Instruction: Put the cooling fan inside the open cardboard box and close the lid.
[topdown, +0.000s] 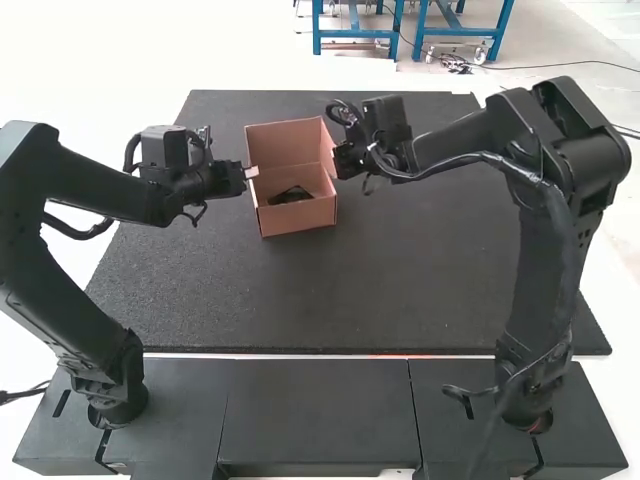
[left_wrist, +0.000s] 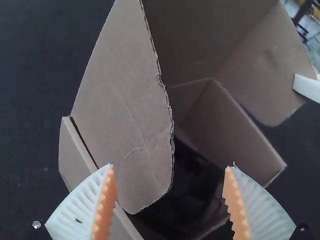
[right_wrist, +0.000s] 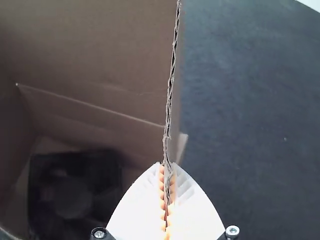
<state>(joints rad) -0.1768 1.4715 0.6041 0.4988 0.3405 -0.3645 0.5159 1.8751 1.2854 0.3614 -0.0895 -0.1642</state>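
**Cooling fan boxed, right flap pinched for the fold**

Cooling fan (topdown: 293, 194) sat low inside the open cardboard box (topdown: 298, 218) as a dark shape. The interior was dim, so I judged rather than saw that it lay flat on the floor.

What mattered to me was the side flap (right_wrist: 170, 90) at the box's 3 o'clock edge in the high view. It stood upright with its long edge running 12 to 6. My right gripper (topdown: 341, 160) was clamped on its top edge, fingers pressed together with the cardboard between them. The fan lay toward 9 o'clock from that grip and below it, so I reckoned the fold had to swing toward 9 o'clock, over the fan.

At the 9 o'clock side my left gripper (left_wrist: 168, 172) was part open and held nothing. The other side flap (left_wrist: 127, 120) stood ungripped between its fingers. The rear lid panel (topdown: 285, 143) at 12 o'clock stood raised. By my reading, the right arm was the one placed to begin.
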